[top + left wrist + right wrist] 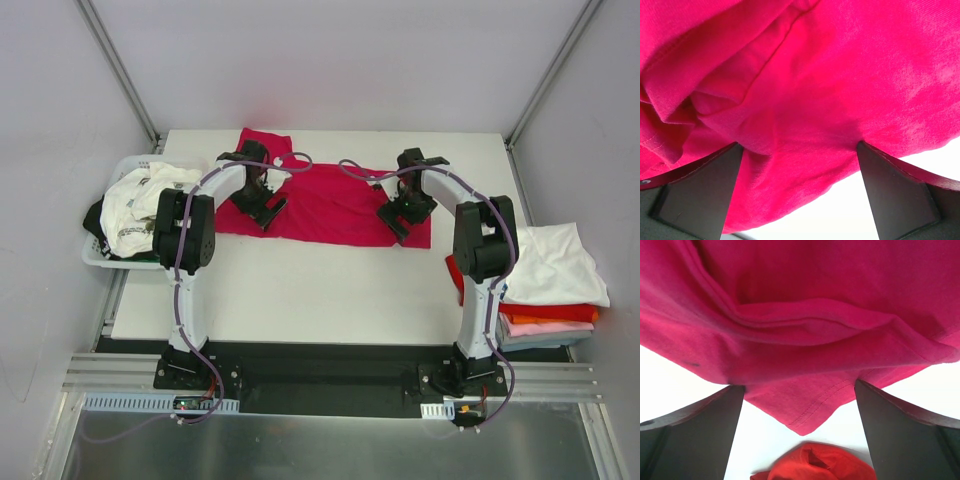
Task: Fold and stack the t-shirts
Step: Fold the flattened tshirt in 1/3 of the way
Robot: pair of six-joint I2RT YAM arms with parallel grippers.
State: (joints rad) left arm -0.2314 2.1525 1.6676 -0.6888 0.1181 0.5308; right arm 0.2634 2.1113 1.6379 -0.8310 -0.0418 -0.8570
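Closing now, you risk left gripper (262,206) and right gripper (396,222), both wide open and empty, pinching bunched layers of the crimson shirt (330,205) mid-frame, skewing the fold.

**Basket, surface and enclosure**

A white plastic basket (97,257) is set at the left edge of the white surface (320,290), partly past that edge. The surface is enclosed by pale grey walls (330,60), and two slanted metal posts (120,70) are seen at its far corners. Along the near edge a black plate (320,375) is laid between aluminium rails (110,378), with a brushed metal sheet (320,445) below.
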